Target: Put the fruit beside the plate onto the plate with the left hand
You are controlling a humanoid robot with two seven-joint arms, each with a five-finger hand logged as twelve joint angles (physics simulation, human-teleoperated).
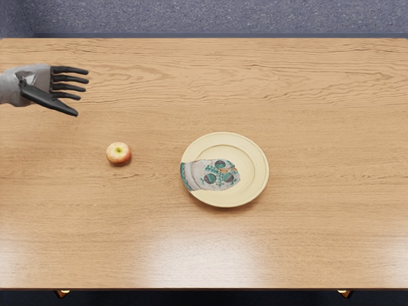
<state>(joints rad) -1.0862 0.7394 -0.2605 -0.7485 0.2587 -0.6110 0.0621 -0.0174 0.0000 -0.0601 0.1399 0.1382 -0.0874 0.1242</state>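
The left hand (pixel 54 86) hovers at the table's (pixel 319 95) far left, fingers spread and empty, likely poised to grasp. The apple (pixel 118 153) rests well apart from it, near the plate's (pixel 255 167) left side.

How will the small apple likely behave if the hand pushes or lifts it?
The apple looks round, so a push would probably roll it over the flat table. Its skin seems smooth and firm, so the open left hand may slip unless fingers wrap around it.
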